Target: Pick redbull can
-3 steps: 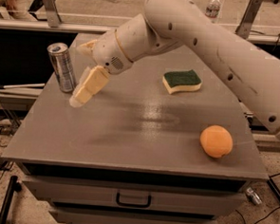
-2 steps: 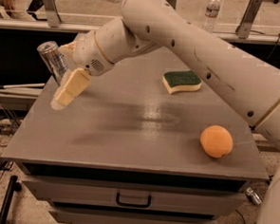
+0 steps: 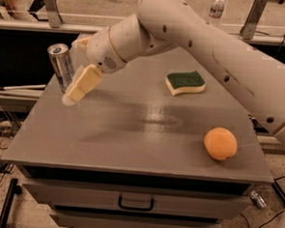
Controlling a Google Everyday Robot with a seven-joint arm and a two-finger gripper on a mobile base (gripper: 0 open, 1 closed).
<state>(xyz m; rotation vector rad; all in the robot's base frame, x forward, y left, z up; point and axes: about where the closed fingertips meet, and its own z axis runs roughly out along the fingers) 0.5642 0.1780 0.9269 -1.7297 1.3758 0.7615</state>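
The redbull can point(image 3: 60, 64) stands upright at the back left corner of the grey table point(image 3: 131, 134); it is silver and dark blue with a shiny top. My gripper point(image 3: 72, 78) is right beside the can on its right. It is open. The near cream finger point(image 3: 82, 82) slants down across the can's lower right side, and the other finger point(image 3: 80, 41) shows behind the can's top. I cannot tell whether the fingers touch the can. The white arm reaches in from the upper right.
A green and yellow sponge point(image 3: 185, 82) lies at the back right of the table. An orange point(image 3: 220, 144) sits at the front right. A drawer with a handle point(image 3: 135, 201) is below the table's front edge. A clear water bottle point(image 3: 216, 7) stands on the counter behind.
The gripper swung left to the can, then came back slightly to the right. The can looked shifted left midway and now stands about where it stood at first.
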